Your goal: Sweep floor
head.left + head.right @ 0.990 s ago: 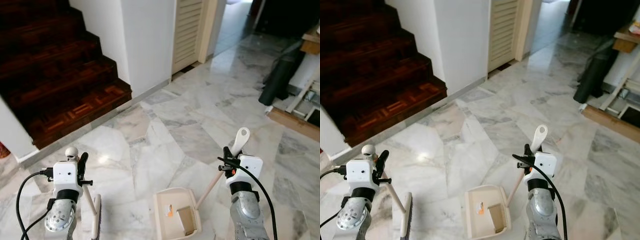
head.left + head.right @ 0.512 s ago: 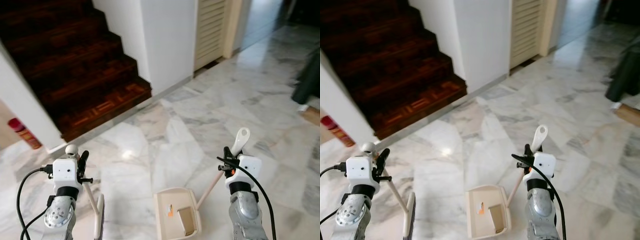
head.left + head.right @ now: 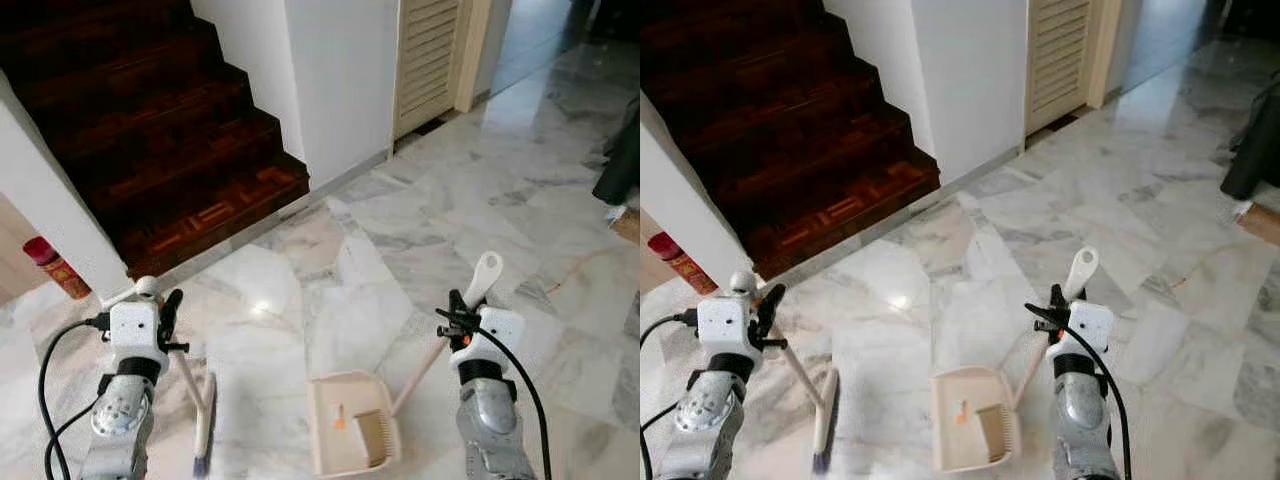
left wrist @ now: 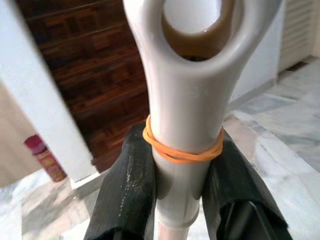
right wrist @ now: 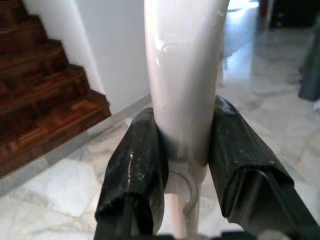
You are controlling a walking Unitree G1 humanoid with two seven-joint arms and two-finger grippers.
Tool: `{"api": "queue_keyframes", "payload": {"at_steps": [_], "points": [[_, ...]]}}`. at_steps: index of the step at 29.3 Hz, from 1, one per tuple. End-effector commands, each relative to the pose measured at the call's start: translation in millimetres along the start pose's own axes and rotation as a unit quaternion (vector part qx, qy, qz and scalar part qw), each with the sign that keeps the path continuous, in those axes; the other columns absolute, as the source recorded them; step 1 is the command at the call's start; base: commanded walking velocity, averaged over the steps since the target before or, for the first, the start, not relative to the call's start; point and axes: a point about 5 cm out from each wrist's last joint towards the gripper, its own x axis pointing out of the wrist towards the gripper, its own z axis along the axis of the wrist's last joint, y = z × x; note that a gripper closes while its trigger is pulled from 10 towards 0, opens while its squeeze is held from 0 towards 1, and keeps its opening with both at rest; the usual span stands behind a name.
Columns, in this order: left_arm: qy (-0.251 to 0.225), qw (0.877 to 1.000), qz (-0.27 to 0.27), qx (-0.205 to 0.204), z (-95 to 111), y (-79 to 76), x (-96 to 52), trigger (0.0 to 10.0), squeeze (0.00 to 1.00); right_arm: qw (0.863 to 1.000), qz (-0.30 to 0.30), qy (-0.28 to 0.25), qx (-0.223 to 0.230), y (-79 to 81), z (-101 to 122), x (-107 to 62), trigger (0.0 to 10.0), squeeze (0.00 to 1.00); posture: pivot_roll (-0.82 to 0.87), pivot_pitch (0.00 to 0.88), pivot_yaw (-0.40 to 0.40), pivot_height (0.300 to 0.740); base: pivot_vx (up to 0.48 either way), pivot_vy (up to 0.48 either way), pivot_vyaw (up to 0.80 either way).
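Note:
My left gripper (image 3: 170, 310) is shut on the pale handle of a small broom (image 3: 203, 415), whose brush head rests on the marble floor at lower left. In the left wrist view the black fingers (image 4: 130, 190) clamp the broom handle (image 4: 182, 125) just below an orange rubber band. My right gripper (image 3: 457, 318) is shut on the long handle (image 3: 482, 277) of a beige dustpan (image 3: 350, 435), which sits on the floor between my arms with a small orange scrap inside. The right wrist view shows both fingers (image 5: 137, 170) pressed on the dustpan handle (image 5: 182, 75).
Dark wooden stairs (image 3: 150, 130) rise at upper left beside a white wall (image 3: 345, 70). A louvred door (image 3: 430, 55) stands behind. A red canister (image 3: 55, 268) sits by the wall at left. A dark bag (image 3: 622, 160) lies at the right edge.
The camera has swung left, bringing the stairs and red canister further into view. The broom head has shifted slightly on the floor; both grips are unchanged.

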Motion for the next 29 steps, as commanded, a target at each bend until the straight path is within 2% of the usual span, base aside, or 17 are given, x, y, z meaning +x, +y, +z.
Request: {"api": "queue_keyframes", "payload": {"at_steps": [1,12,25,29], "points": [[-0.011,0.999,0.030,0.008,3,12.6,-3.5,10.0,0.00,0.999,0.028,-0.037,0.011,15.1,17,10.8,10.0,0.00,-0.04,0.000,0.064,0.740,0.000,0.292,0.80],[-0.010,0.999,0.050,0.009,1,16.9,-14.8,10.0,0.00,0.998,0.046,-0.027,0.025,19.8,18,14.8,10.0,0.00,0.00,0.000,0.012,0.740,0.000,0.345,0.07],[-0.005,0.999,0.052,0.009,-2,14.2,-26.1,10.0,0.00,0.998,0.066,-0.013,0.016,22.0,13,10.4,10.0,0.00,0.01,0.000,0.001,0.740,0.000,0.359,0.00],[-0.006,0.999,0.050,0.007,-1,11.5,-26.0,10.0,0.00,0.997,0.068,-0.013,0.015,21.6,12,8.9,10.0,0.00,0.01,0.000,0.001,0.740,0.000,0.361,0.62]]}}
